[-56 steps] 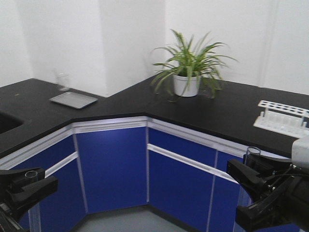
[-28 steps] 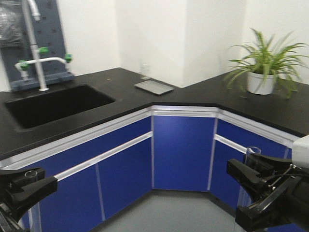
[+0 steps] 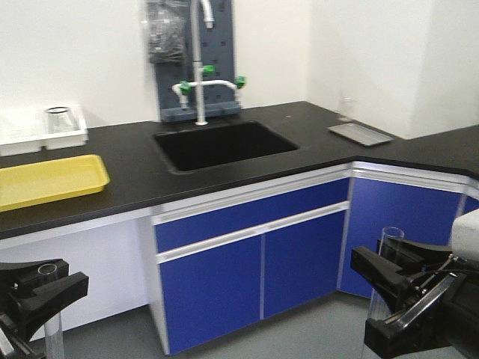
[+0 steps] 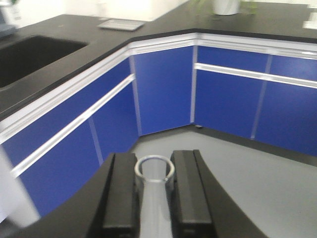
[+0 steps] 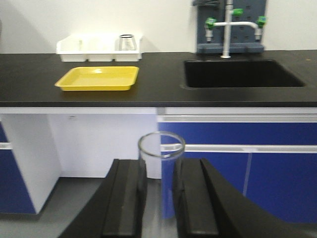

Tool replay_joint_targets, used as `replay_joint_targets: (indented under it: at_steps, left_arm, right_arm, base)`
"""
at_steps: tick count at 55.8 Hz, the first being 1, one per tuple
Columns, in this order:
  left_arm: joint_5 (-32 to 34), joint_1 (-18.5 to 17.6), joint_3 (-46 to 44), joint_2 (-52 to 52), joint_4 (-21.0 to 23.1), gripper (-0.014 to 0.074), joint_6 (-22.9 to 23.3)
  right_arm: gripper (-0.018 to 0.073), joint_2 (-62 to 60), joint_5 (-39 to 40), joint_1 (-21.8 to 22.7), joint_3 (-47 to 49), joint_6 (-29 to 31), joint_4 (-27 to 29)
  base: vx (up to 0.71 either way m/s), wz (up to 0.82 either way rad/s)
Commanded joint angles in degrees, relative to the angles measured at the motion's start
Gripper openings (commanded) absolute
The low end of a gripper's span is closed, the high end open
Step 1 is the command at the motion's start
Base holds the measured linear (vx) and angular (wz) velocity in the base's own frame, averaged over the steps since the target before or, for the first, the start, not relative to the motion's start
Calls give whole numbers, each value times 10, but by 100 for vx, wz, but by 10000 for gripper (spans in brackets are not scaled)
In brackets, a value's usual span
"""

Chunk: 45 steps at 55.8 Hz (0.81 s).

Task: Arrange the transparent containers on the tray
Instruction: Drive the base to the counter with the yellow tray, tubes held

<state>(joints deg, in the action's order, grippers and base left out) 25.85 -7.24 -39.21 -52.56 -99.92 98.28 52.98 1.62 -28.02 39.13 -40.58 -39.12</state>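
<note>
Yellow tray (image 3: 52, 179): plastic, shallow, rectangular, with a raised rim; laid flat on the bench (image 3: 224, 187) at the far left, just in front of the white bins (image 3: 30, 133); well apart from both hands.
Bench: black top, carried on blue cabinet doors (image 3: 247, 262); a corner is turned at the right.
Left hand (image 4: 154, 171): held in front of the cabinets, higher than the bench top; its black jaws are closed against the left test tube (image 4: 153, 213), one on either side.
Left test tube: clear glass, gripped upright; the open rim is seen just above the jaws, and the lower end shows below them in the front view.
Right hand (image 5: 159, 171): held at the right, higher than the bench top; the jaws are drawn in onto the right test tube (image 5: 161, 148).
Right test tube: clear glass, upright, open-topped; its rim is raised well above the jaws.
Sink (image 3: 224, 143): black basin, set into the bench to the right of the tray.
Tap (image 3: 199, 67): white pipe with green handles, mounted behind the sink, in front of a grey pegboard (image 3: 221, 41).
Beaker (image 3: 60, 118): clear, stood in the white bins at their right end.
Grey metal tray (image 3: 361, 134): small, laid on the bench near the corner.
Floor (image 3: 299, 336): grey.
</note>
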Motion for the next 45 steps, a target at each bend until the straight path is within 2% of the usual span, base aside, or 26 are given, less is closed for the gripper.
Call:
replay_joint_targets:
  at_steps: [1, 21, 45]
  left_arm:
    - [-10, -2, -15, 4, 25, 0, 5]
    - [-10, -2, -15, 4, 25, 0, 5]
    - [-10, -2, -15, 4, 25, 0, 5]
  right_arm:
    - [-11, -7, 37, 0, 19, 3, -4]
    - [-11, -7, 37, 0, 19, 3, -4]
    - [-11, -7, 37, 0, 19, 3, -4]
  base:
    - [-8, 52]
    - [1, 43]
    - [19, 52]
